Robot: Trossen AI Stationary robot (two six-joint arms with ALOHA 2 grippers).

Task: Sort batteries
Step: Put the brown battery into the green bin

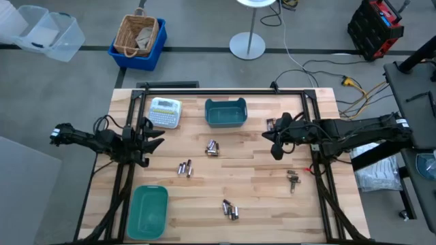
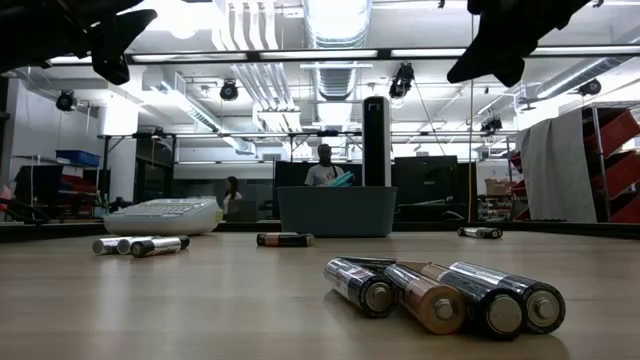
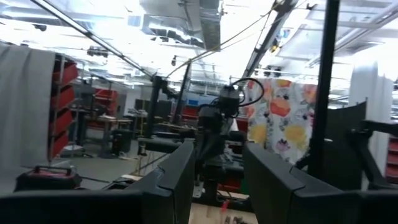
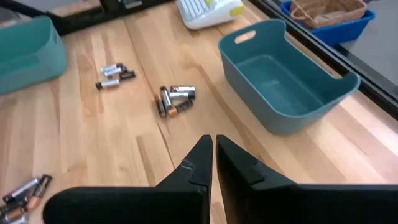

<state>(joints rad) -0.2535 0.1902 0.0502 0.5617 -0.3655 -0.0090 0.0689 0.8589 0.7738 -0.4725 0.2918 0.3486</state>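
Observation:
Batteries lie on the wooden table in several small clusters: at mid-table (image 1: 212, 148), left of centre (image 1: 184, 168), toward the near edge (image 1: 230, 209) and on the right (image 1: 293, 178). The near cluster fills the low view's foreground (image 2: 440, 295). My left gripper (image 1: 155, 140) hovers open over the table's left side, its fingers (image 3: 174, 180) apart with nothing between them. My right gripper (image 1: 277, 154) hovers shut above the table's right half, its fingertips (image 4: 213, 149) pointing toward the mid-table batteries (image 4: 176, 99). Both grippers hang well above the table in the low view.
One teal bin (image 1: 225, 112) stands at the far middle and another (image 1: 148, 211) at the near left. A white label-maker (image 1: 165, 112) lies just left of the far bin. Bare wood lies between the battery clusters.

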